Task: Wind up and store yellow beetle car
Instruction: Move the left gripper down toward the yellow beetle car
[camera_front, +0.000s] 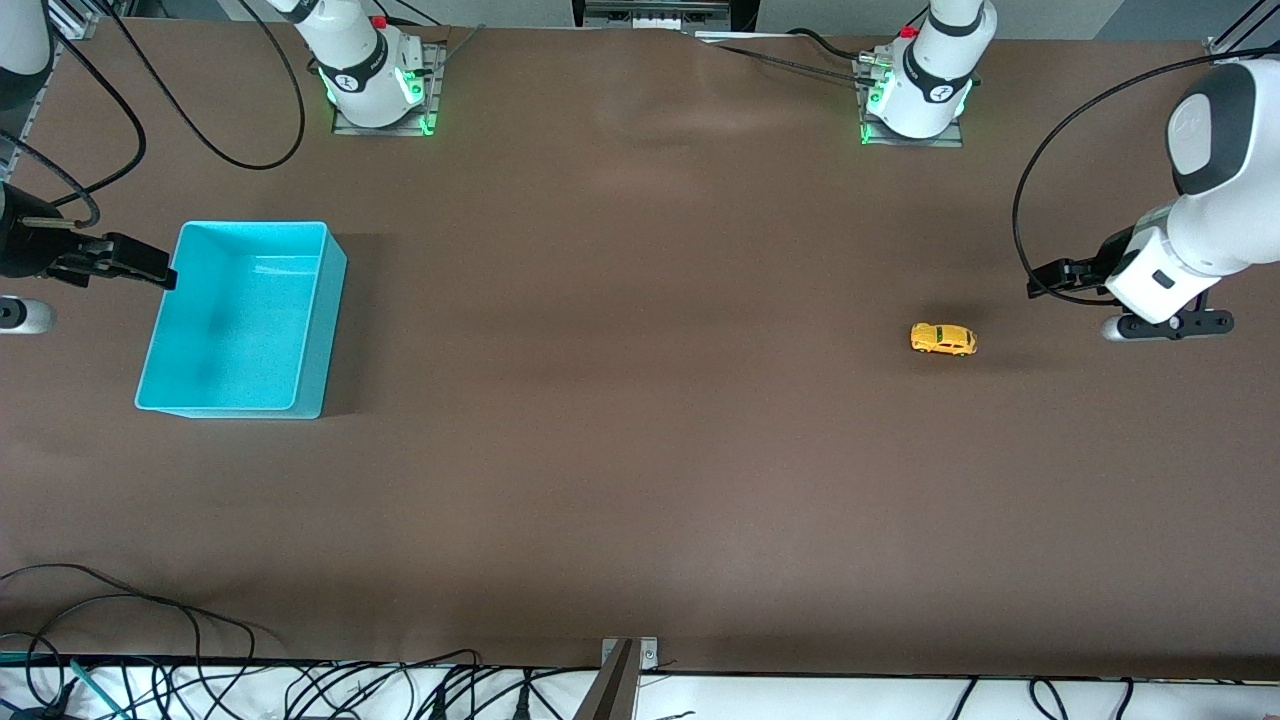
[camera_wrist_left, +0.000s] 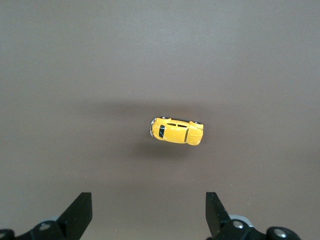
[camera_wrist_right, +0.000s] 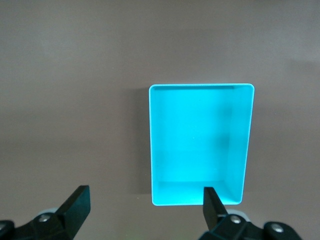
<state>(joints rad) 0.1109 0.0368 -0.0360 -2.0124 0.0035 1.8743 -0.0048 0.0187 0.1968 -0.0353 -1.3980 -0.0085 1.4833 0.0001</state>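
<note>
The yellow beetle car (camera_front: 943, 339) stands on its wheels on the brown table toward the left arm's end. It also shows in the left wrist view as the small yellow car (camera_wrist_left: 176, 131), lying apart from the fingers. My left gripper (camera_front: 1042, 282) hangs open over bare table beside the car, with nothing between its fingers (camera_wrist_left: 148, 201). The turquoise bin (camera_front: 235, 320) sits toward the right arm's end and holds nothing. My right gripper (camera_front: 160, 272) hovers open over the bin's outer rim, and its wrist view looks down on the bin (camera_wrist_right: 200, 86) with the open gripper (camera_wrist_right: 146, 199) at its edge.
The two arm bases (camera_front: 375, 85) (camera_front: 915, 95) stand along the table's edge farthest from the front camera. Loose cables (camera_front: 150, 620) lie along the edge nearest it. Between bin and car there is only brown tabletop (camera_front: 640, 350).
</note>
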